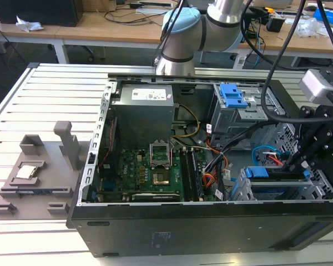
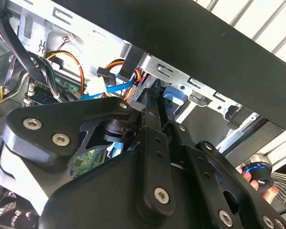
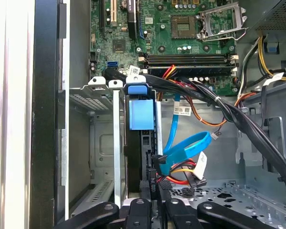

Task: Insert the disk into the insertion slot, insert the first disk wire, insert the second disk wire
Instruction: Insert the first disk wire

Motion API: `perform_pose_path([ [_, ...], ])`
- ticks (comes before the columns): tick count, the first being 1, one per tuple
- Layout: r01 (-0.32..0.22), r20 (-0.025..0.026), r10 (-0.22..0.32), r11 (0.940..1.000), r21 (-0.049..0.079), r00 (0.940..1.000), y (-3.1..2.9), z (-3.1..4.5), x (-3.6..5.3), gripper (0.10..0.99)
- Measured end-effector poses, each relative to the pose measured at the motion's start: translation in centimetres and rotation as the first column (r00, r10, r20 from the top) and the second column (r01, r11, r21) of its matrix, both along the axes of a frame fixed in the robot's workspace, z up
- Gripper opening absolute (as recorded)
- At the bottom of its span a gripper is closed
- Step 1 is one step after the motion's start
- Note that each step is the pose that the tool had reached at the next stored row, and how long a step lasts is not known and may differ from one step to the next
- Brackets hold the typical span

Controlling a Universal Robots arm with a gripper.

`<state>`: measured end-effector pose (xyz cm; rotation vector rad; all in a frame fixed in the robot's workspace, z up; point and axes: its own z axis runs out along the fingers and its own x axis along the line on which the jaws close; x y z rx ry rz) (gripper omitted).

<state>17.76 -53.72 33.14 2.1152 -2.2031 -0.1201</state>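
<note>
The black robot gripper [image 1: 291,162] is reaching down into the corner of the open black computer case [image 1: 155,235] on the exterior view's right. The case is lying on its side on the grey slatted tabletop [image 1: 22,111].

The disk [image 3: 142,114] (a flat hard drive in a bright blue plastic carrier) is sitting on edge inside the insertion slot [image 3: 115,143], a bay of the silver perforated sheet-metal cage. Its blue end tab is pointing toward the green motherboard [image 3: 181,28].

In the first wrist view the jaws are standing drawn together, with their tips pressing in at the disk's far end among the black plugs there. Whether they are pinching one of those plugs is not clear.

The first disk wire [image 3: 190,147] is a thin, flat light-blue cable. It is curving in a loop just beside the disk, and one end is running to a black plug at the disk's end.

The second disk wire [image 3: 178,181] is a short lead showing a red strand. It is lying under that loop, stretching from the jaw tips toward a black connector. How far either plug is seated cannot be made out.

A thick black cable bundle [image 3: 229,114] is crossing above the cage.
</note>
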Motion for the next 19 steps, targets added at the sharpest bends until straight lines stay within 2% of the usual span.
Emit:
perform_pose_path([
  [4,0.000,0.0000,0.000,1.0000,0.001,1.0000,0.00,-0.08,0.00,0.180],
  [5,0.000,0.0000,0.000,1.0000,0.002,1.0000,0.00,-0.12,0.00,0.192],
  [6,0.000,0.0001,0.000,1.0000,0.001,1.0000,0.01,-0.06,0.00,0.255],
  [7,0.000,0.0000,0.000,1.0000,0.002,1.0000,0.00,0.07,0.00,0.255],
  [8,0.000,-0.0001,0.000,1.0000,0.002,1.0000,0.00,0.47,0.00,0.255],
  [9,0.000,0.0000,0.000,1.0000,0.001,1.0000,0.00,1.19,0.00,0.255],
  [14,0.000,0.0000,0.000,1.0000,0.000,1.0000,0.17,3.34,0.00,0.239],
  [15,0.000,0.0000,0.000,1.0000,0.000,1.0000,0.20,3.74,0.00,0.110],
  [17,0.000,0.0000,0.000,1.0000,-0.001,1.0000,0.21,4.45,0.00,0.106],
  [19,0.000,0.0000,0.000,1.0000,0.000,1.0000,0.22,4.49,0.00,0.106],
])
